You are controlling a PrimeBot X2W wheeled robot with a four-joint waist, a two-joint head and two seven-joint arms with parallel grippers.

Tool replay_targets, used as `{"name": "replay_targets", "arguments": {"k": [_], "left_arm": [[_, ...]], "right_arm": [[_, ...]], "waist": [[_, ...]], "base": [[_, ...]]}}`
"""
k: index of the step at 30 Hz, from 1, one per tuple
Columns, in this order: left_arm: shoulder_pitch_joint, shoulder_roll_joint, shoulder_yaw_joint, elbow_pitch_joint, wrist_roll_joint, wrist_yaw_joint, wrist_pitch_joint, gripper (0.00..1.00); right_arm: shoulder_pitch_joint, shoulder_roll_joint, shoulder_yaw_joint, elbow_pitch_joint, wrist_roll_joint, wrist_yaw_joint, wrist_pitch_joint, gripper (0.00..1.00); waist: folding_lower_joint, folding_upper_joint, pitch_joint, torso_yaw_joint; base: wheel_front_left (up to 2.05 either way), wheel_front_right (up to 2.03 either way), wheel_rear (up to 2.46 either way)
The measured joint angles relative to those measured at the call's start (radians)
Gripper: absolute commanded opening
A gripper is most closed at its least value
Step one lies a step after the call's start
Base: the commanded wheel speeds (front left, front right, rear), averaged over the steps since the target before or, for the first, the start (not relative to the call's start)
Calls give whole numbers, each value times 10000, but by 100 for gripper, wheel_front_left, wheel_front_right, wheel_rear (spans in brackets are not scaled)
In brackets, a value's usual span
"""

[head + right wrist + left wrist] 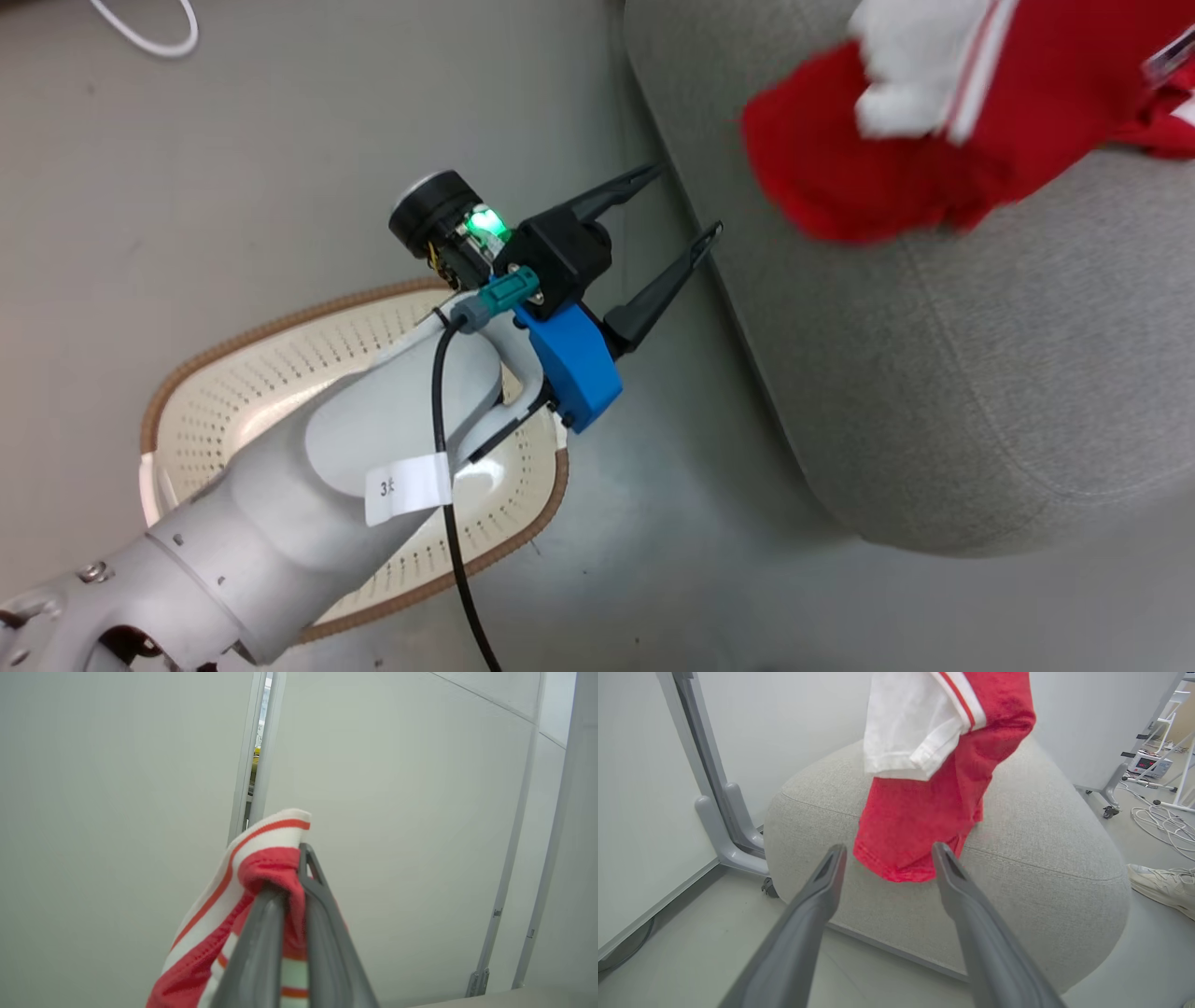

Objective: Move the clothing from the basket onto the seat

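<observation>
**Kid:** Grey floor (187, 168) down low. What's in the basket (271, 327)?

**Pal:** Can't tell. The left arm (327, 467) covers its middle.

**Kid:** And the clothing (1027, 112)?

**Pal:** It's hanging over the seat (934, 373), cut off up top. The right wrist view shows the right gripper (289, 872) pinching its striped edge tight. The left gripper (688, 198) is spread wide beside the seat.
</observation>
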Motion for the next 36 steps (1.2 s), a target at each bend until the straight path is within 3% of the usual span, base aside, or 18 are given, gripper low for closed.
{"name": "replay_targets", "arguments": {"k": [8, 13, 20, 31, 36], "left_arm": [[-701, 169, -31, -280, 376, 84, 130, 100], [-882, 180, -94, -382, 485, 100, 201, 100], [-997, 326, -130, -523, 510, 115, 249, 100], [-1132, 487, -169, -736, 539, 199, 384, 100], [-1227, 508, -211, -846, 539, 240, 416, 100]], "right_arm": [[-1816, -2824, -1645, 1475, -146, 0, 2, 0], [-2099, -3542, -2395, 2529, -483, 0, 0, 0], [-1610, -2993, -2533, 3292, -869, 0, 0, 0], [-584, -1080, -2466, 3883, -1415, 2, 0, 0], [-355, -782, -2569, 4341, -1379, 0, 0, 0]], "waist": [[0, 0, 1457, 160], [0, 0, 2062, 289], [0, 0, 2509, 255], [0, 0, 2845, 216], [-1, 0, 2913, 334]], "base": [[0, 0, 0], [0, 0, 0], [0, 0, 0], [0, 0, 0], [0, 0, 0]]}}
